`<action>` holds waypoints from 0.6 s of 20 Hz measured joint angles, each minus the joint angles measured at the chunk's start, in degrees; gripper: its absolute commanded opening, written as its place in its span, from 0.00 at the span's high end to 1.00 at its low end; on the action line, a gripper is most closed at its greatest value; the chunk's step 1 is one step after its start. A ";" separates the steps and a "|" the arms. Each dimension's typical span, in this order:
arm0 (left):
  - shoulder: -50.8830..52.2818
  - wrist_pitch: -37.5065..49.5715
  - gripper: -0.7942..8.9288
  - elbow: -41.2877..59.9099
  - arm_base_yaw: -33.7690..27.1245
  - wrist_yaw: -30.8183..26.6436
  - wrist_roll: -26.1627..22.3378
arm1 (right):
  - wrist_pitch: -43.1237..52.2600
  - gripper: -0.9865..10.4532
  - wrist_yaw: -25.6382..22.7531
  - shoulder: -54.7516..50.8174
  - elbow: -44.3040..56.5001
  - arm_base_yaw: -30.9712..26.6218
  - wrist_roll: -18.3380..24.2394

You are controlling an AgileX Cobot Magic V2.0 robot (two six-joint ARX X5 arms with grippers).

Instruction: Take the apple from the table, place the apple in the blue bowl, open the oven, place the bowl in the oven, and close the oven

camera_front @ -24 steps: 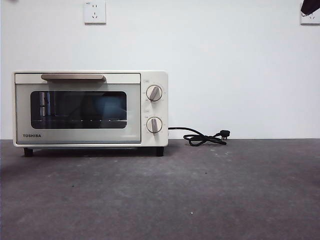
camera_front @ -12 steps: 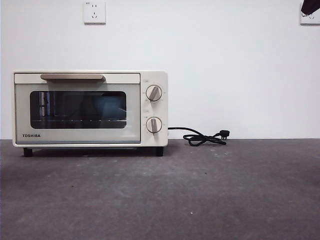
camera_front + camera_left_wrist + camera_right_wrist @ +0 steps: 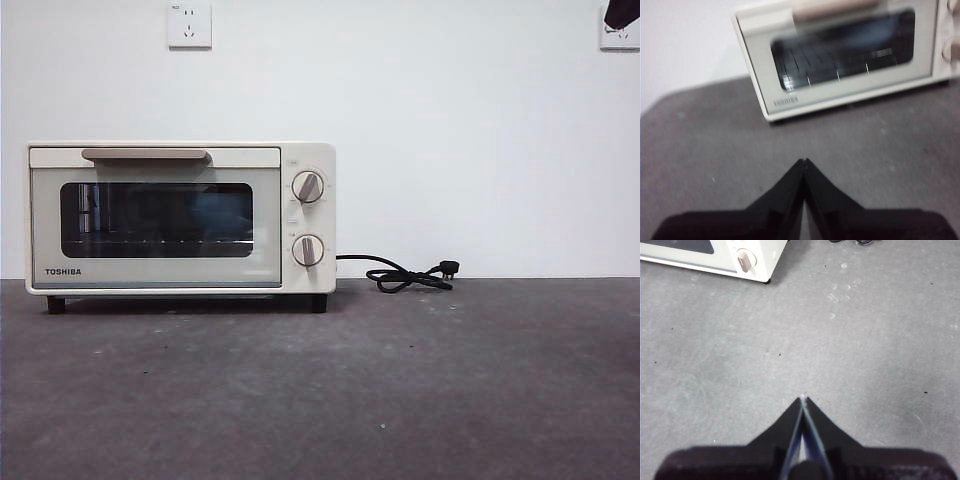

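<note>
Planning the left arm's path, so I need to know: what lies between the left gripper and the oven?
Only bare table. In the left wrist view, nothing stands between the left gripper and the oven, whose door is closed.

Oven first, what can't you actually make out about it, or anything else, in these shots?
- Oven contents: front view, the dark glass shows only rack lines and a dim bluish patch.
- Oven in the left wrist view: motion-blurred, knobs cut by the edge.
- Oven in the right wrist view: only a corner with one knob.
- Markings around the knobs, front view: too small.
</note>
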State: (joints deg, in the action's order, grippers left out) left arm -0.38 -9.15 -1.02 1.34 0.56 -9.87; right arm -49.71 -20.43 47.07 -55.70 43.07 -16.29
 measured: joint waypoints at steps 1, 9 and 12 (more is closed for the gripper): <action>-0.31 -0.63 0.92 0.00 0.00 0.00 0.11 | -0.02 0.91 0.00 0.02 0.00 0.00 0.00; -4.44 -0.63 0.92 0.00 0.00 0.00 0.52 | -0.04 0.91 -0.15 0.04 0.00 0.00 0.00; -5.49 -0.63 0.92 0.00 0.00 0.00 0.52 | -0.13 0.91 -0.61 0.04 0.00 -0.02 0.66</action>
State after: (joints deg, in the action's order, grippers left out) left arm -5.87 -9.78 -1.02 1.34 0.56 -9.34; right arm -49.84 -21.04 47.11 -55.70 43.05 -15.64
